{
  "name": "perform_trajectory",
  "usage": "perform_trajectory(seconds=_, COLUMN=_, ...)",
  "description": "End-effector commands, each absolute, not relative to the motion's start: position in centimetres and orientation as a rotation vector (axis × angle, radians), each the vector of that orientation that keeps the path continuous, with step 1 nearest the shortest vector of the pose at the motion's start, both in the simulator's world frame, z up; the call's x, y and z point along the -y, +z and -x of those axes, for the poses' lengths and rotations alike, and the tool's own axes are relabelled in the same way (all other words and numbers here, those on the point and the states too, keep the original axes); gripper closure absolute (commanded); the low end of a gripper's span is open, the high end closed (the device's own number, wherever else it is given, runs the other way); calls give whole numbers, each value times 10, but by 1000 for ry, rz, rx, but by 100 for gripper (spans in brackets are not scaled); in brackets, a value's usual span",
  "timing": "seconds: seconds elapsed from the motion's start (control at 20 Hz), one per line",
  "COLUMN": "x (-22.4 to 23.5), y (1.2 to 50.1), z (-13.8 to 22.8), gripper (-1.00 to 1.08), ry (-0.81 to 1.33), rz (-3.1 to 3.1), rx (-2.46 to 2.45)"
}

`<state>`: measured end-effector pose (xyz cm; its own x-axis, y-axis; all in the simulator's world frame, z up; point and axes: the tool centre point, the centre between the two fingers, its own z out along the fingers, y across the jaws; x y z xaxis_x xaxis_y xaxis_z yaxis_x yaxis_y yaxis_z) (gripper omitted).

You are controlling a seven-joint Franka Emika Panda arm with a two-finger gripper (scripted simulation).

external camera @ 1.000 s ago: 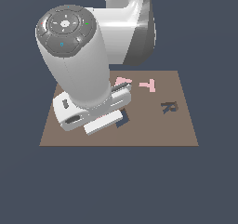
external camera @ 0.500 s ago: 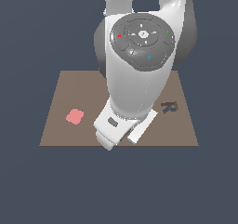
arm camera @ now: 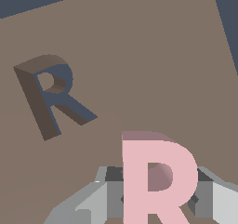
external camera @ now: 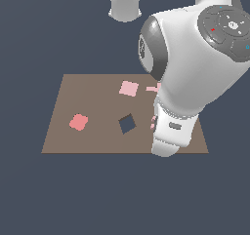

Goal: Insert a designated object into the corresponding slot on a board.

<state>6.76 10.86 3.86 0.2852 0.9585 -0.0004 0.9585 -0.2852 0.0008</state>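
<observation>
In the wrist view the light pink R block (arm camera: 158, 176) sits upright between my grey fingers (arm camera: 93, 200), and the gripper (arm camera: 158, 202) is shut on it above the brown board (arm camera: 148, 56). The dark R-shaped slot (arm camera: 51, 95) lies apart from the block and is turned a little relative to it. In the exterior view my arm's white hand (external camera: 171, 131) hangs over the board's (external camera: 88, 141) right part. It hides the slot and most of the block there.
On the board lie a pink square (external camera: 129, 88), a darker pink rounded piece (external camera: 78, 122) and a dark diamond-shaped hole (external camera: 127, 124). A pink T (external camera: 152, 88) peeks out from behind the arm. The board's right edge (arm camera: 223, 51) is near.
The arm has swung across the board from the exterior view's left to its right. It now covers the R slot that showed earlier and has uncovered the pieces on the left.
</observation>
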Motion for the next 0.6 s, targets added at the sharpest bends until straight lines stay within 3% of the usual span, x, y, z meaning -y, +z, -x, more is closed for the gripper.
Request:
perform_trajectory(seconds=0.0, x=-128, y=39, z=-59, gripper=108, ry=1, rz=-2420, rx=-2001)
perform_trajectory(seconds=0.55, x=-175, y=40, z=-24, gripper=108, ry=-1, rz=-2127, rx=-2311)
